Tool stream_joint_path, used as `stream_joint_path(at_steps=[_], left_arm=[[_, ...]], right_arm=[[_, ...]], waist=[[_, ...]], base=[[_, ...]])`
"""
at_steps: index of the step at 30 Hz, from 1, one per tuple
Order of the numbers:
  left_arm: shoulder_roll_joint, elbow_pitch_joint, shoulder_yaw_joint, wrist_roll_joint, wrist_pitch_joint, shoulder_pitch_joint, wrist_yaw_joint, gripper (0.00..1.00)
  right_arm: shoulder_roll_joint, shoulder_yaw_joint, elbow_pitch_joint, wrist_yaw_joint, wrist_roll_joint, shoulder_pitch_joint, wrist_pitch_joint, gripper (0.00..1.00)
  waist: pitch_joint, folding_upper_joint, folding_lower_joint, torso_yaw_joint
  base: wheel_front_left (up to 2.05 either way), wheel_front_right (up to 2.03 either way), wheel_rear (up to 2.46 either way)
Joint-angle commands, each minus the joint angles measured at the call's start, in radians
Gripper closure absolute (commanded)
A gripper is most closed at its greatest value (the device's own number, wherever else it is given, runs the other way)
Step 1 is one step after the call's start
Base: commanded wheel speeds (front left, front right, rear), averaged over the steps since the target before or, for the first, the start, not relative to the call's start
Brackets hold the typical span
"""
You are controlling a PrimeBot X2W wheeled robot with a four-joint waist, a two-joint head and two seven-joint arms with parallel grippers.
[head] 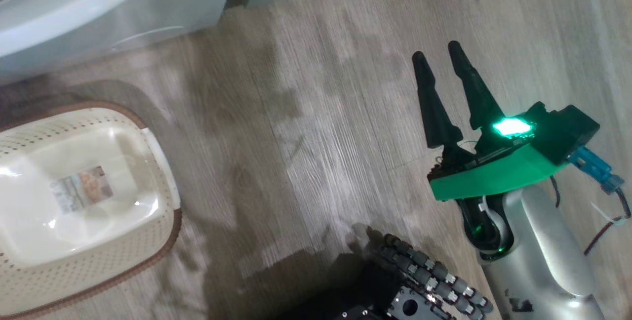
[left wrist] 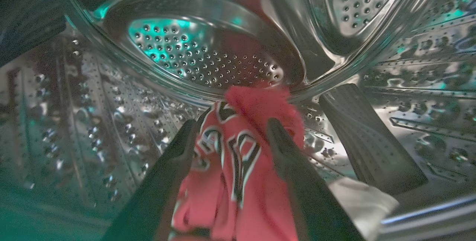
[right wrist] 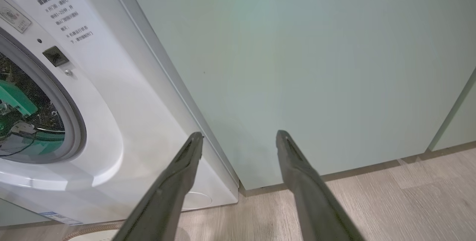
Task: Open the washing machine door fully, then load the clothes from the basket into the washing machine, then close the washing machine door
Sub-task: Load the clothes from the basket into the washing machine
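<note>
Left hand (left wrist: 232,129) is deep inside the washing machine (left wrist: 208,58) drum, fingers spread open, and the clothes (left wrist: 256,111) sit loosely between them on the steel wall. In the head view the basket (head: 163,162) is at 8 o'clock on the floor (head: 321,112) with just its paper label inside. Right hand (head: 436,51) hangs at 3 o'clock, fingers apart and holding nothing, pointing toward the pale green cabinet (right wrist: 297,66) beside the machine.
</note>
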Motion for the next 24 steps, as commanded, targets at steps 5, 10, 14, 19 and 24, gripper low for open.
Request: stream_joint_path(at_steps=[5, 10, 14, 19, 24], left_arm=[[-0.006, -0.097, 0.029, -0.034, -0.044, 0.130, -0.002, 0.00], [-0.061, -0.248, 0.056, -0.053, -0.060, 0.280, 0.021, 0.00], [-0.116, -0.426, 0.081, -0.062, -0.062, 0.429, 0.047, 0.00], [-0.186, -0.661, 0.109, -0.057, -0.063, 0.630, 0.086, 0.00], [-0.253, -0.835, 0.131, -0.048, -0.063, 0.791, 0.120, 0.00]], right_arm=[[-0.003, -0.015, -0.021, 0.000, -0.029, 0.035, -0.009, 0.00], [-0.003, -0.037, -0.019, 0.000, -0.057, 0.051, -0.009, 0.00], [-0.003, -0.059, -0.017, 0.000, -0.084, 0.061, -0.009, 0.00], [-0.003, -0.095, -0.013, 0.000, -0.128, 0.067, -0.009, 0.00], [-0.003, -0.139, -0.006, 0.000, -0.164, 0.076, -0.009, 0.00]], waist=[[-0.065, 0.0000, 0.0000, 0.050], [-0.114, 0.0000, 0.0000, 0.093], [-0.153, 0.0000, 0.0000, 0.134], [-0.200, 0.0000, 0.0000, 0.191], [-0.244, 0.0000, 0.0000, 0.241]], base=[[0.00, 0.00, 0.00], [0.00, 0.00, 0.00], [0.00, 0.00, 0.00], [0.00, 0.00, 0.00], [0.00, 0.00, 0.00]])
